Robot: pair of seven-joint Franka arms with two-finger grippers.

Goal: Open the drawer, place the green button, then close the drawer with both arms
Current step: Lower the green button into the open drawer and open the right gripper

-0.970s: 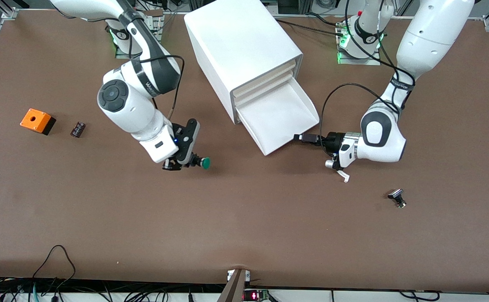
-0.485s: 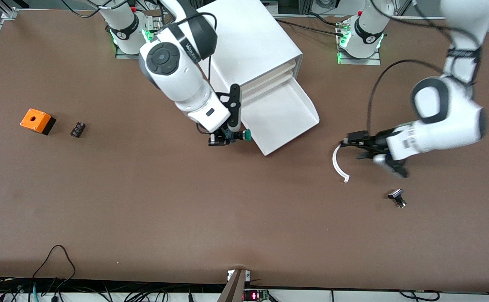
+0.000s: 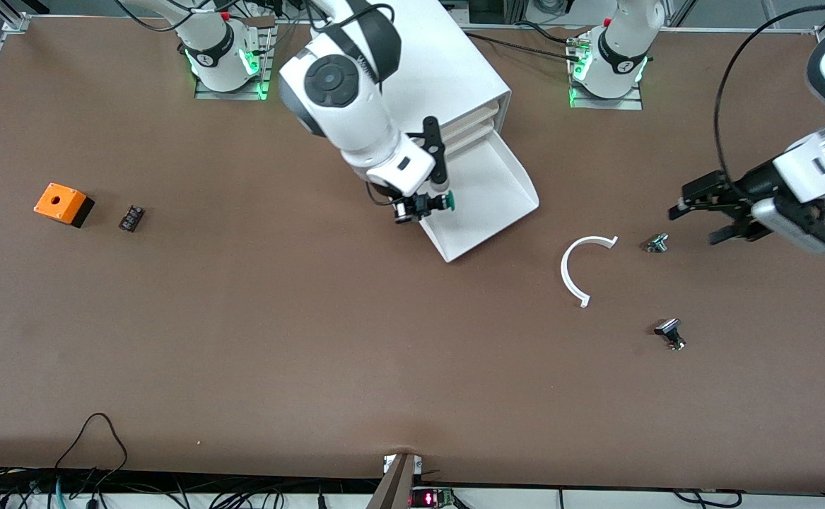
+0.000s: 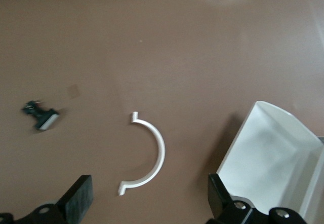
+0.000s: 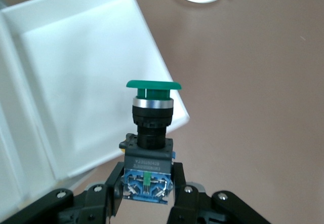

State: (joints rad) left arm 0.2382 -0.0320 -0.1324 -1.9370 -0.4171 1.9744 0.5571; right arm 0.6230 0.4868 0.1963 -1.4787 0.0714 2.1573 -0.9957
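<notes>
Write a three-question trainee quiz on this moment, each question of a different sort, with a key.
1. True or false: the right gripper holds the button over the open drawer's edge.
2. The left gripper is: A) shut on the white curved piece; B) open, holding nothing; C) in the drawer.
3. Fill in: the orange box lies toward the ____ arm's end of the table.

Key: 1 true; 2 B; 3 right.

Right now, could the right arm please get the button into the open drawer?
Probably yes: the right gripper holds the button at the open drawer edge, nothing lies between, and the left gripper is away.
</notes>
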